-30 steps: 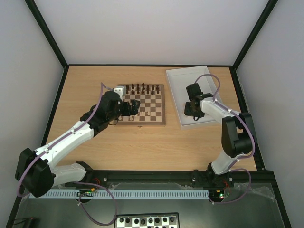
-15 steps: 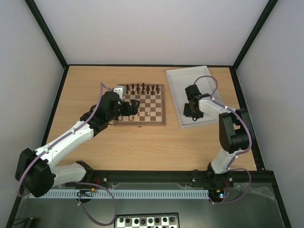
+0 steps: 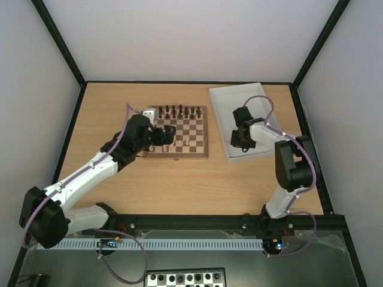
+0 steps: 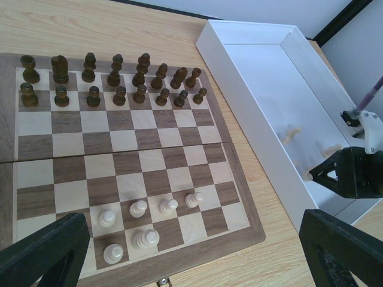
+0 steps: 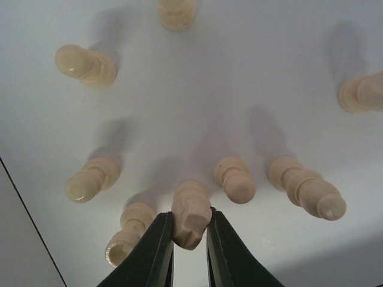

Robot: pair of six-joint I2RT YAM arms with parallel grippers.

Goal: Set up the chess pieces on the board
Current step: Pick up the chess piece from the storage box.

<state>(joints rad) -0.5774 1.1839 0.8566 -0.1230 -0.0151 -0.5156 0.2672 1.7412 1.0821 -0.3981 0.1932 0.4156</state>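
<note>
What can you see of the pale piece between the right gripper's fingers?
The pale piece is a cream figure, light wood by its look, with a rounded body and a notched, uneven top. It sits in the white tray among other pale figures, and the two dark fingers of the right gripper press against both its sides.

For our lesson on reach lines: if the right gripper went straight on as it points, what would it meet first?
Probably the floor of the white tray: the right gripper, shut on a pale chess piece, points down at it. How close is unclear.
</note>
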